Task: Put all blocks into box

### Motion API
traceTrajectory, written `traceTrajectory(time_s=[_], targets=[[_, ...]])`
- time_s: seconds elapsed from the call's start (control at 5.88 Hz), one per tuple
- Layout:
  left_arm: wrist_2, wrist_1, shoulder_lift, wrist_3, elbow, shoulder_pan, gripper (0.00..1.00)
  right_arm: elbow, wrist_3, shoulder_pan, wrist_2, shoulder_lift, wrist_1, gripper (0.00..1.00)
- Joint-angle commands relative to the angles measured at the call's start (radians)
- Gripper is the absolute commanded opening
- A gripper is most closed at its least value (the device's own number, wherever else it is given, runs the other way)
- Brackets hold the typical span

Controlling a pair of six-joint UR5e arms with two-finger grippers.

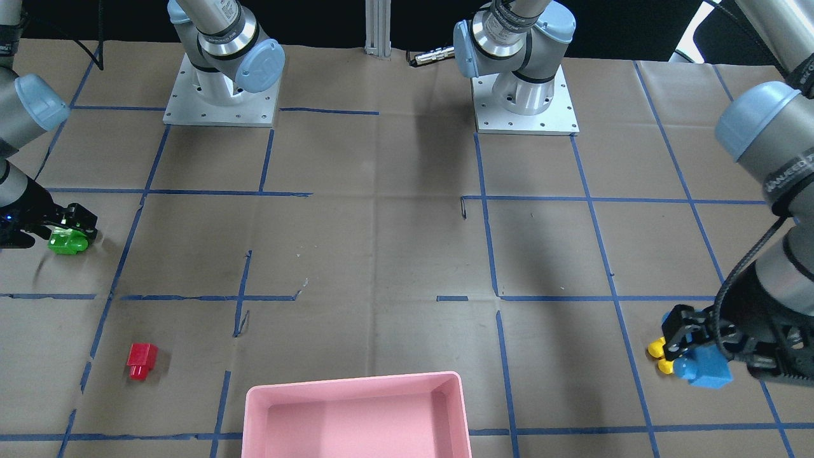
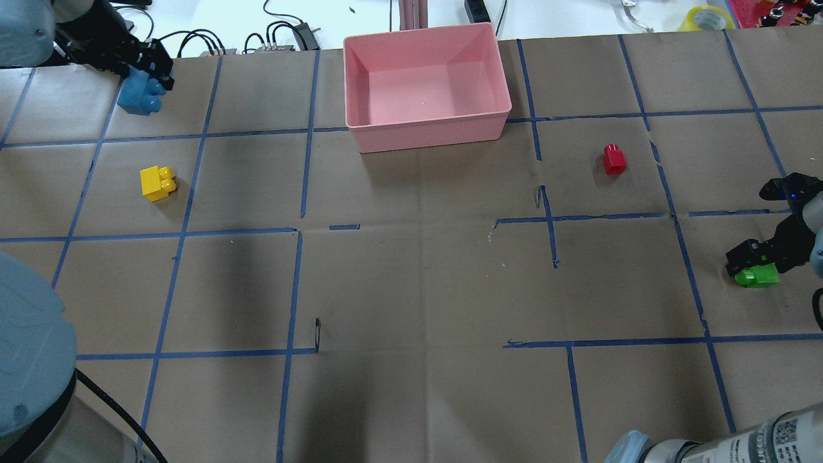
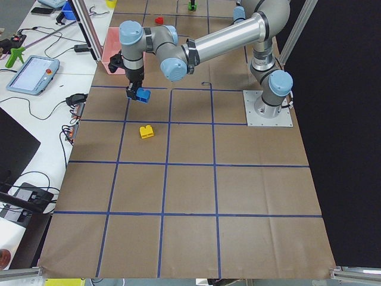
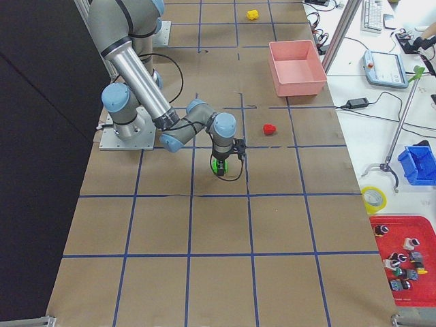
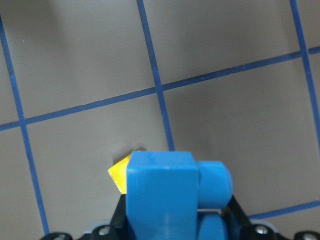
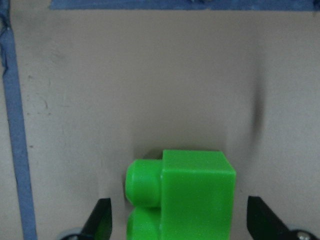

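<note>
My left gripper (image 2: 143, 78) is shut on the light blue block (image 2: 140, 98), holding it above the table at the far left; the left wrist view shows this block (image 5: 167, 195) in its lower middle. The yellow block (image 2: 157, 182) lies on the table below and nearer me, with one corner (image 5: 119, 172) showing past the blue one. My right gripper (image 2: 753, 265) stands open astride the green block (image 6: 185, 200) at the right edge, with a gap on both sides. The red block (image 2: 614, 159) lies alone right of the pink box (image 2: 427, 132), which holds nothing.
Brown paper with a blue tape grid covers the table (image 2: 411, 289). Both arm bases (image 1: 219, 95) (image 1: 524, 95) stand on metal plates at the robot's side. Cables and devices (image 2: 276, 38) lie beyond the far edge by the box.
</note>
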Motion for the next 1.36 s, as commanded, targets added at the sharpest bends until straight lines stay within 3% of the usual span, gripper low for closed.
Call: traceTrajectory(time_s=[0.0, 0.17, 0.34, 0.68, 1.19], targets=[[-0.016, -0.017, -0.144, -0.320, 0.193, -0.183, 0.14, 0.003, -0.002, 0.002, -0.011, -0.001, 0.012, 0.63], [-0.009, -0.023, -0.204, -0.460, 0.270, -0.288, 0.15, 0.000, -0.014, 0.000, -0.014, -0.004, 0.023, 0.37], [-0.011, -0.025, -0.246, -0.590, 0.331, -0.365, 0.15, -0.015, -0.014, 0.003, -0.067, -0.018, 0.107, 0.07], [-0.012, -0.019, -0.327, -0.693, 0.376, -0.438, 0.15, -0.064, -0.017, 0.003, -0.085, -0.071, 0.178, 0.04], [-0.008, 0.079, -0.432, -0.699, 0.381, -0.435, 0.18, -0.191, -0.055, 0.052, -0.082, -0.153, 0.209, 0.04]])
